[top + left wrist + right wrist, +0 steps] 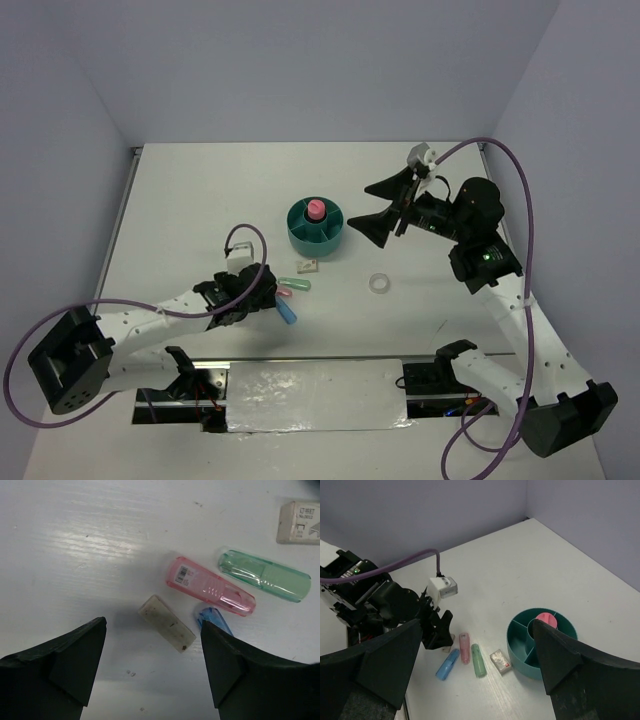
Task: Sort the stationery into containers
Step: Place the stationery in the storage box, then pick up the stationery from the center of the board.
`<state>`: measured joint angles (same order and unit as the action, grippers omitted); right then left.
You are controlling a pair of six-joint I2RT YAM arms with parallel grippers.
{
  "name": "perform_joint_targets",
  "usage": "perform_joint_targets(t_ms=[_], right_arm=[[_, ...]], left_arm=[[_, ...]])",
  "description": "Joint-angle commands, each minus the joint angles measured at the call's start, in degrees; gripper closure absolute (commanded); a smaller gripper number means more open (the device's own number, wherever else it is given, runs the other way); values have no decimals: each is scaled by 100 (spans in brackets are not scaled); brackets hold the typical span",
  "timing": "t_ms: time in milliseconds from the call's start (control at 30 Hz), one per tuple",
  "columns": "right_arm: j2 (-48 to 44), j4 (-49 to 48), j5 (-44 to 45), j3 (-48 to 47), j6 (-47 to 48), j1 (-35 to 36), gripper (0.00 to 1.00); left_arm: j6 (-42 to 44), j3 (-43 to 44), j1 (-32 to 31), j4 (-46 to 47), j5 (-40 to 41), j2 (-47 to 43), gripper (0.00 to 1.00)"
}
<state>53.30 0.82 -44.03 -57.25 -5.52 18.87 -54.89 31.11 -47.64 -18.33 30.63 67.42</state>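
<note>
The teal organiser (300, 232) stands mid-table with a pink tube (316, 209) upright in its central cup. My left gripper (262, 290) is open and empty, low over a beige eraser (166, 623) that lies between its fingers. Beside the eraser lie a pink capsule (210, 586), a green capsule (264, 575) and a blue capsule (212, 619) partly behind the right finger. A small white labelled box of staples lies beyond them. A clear tape ring (379, 283) lies right of the organiser. My right gripper (372, 208) is open and empty, raised to the right of the organiser.
In the right wrist view the organiser (520, 652) has divided ring compartments that look empty, and the capsules lie in a row left of it. The left arm's purple cable (250, 232) loops above its wrist. Grey walls close the table's far and side edges.
</note>
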Motion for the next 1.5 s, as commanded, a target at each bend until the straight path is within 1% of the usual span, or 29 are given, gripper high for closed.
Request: perform_joint_targets(t_ms=[0,100,167,233,367,500,867,900,1000,1033,1067,1100,1133,1200,1233,1300,1367,1400,1467], right_arm=[[-30,-126,-62,-14,-28,134,2],[-30,-126,-62,-5,7,213,2],[14,-126,-36,-23,42,274,2],[66,31,8,-49,95,301,2],[102,41,44,-49,139,397,3],[119,85,87,-84,183,433,3],[225,94,96,-93,209,547,4],[225,94,88,-93,209,556,4],[216,94,96,-93,209,600,4],[225,94,105,-102,200,600,4],[216,85,131,-93,174,635,4],[199,68,175,-76,148,635,3],[181,15,323,-58,104,644,0],[120,-20,578,29,-124,644,0],[85,-55,728,74,-168,653,0],[49,-248,782,231,-283,653,0],[84,-205,659,241,-283,653,0],[145,-153,668,224,-309,644,0],[251,-117,685,189,-336,661,0]], left_arm=[[-925,351,35,-583,461,96,12],[-1058,544,26,-680,584,333,16],[-1313,650,26,-873,698,525,18],[-1610,808,26,-1049,795,745,19],[-1875,1115,18,-1453,935,1141,21],[-2218,1204,9,-1779,989,1388,23],[-2342,1002,-35,-1384,804,1643,27],[-2342,993,-26,-1375,804,1660,29],[-2394,941,-35,-1314,751,1722,32],[-2403,923,-35,-1296,734,1748,36],[-2455,914,-53,-1331,734,1757,37],[-2508,905,-61,-1349,742,1783,37],[-2535,897,-79,-1358,751,1810,43],[-2605,888,-132,-1410,769,1854,53],[-2640,879,-158,-1437,777,1863,54],[-2763,844,-211,-1515,769,1872,54],[-2807,791,-281,-1507,751,1845,52],[-2842,774,-299,-1533,734,1810,48],[-2851,738,-360,-1525,716,1766,44]])
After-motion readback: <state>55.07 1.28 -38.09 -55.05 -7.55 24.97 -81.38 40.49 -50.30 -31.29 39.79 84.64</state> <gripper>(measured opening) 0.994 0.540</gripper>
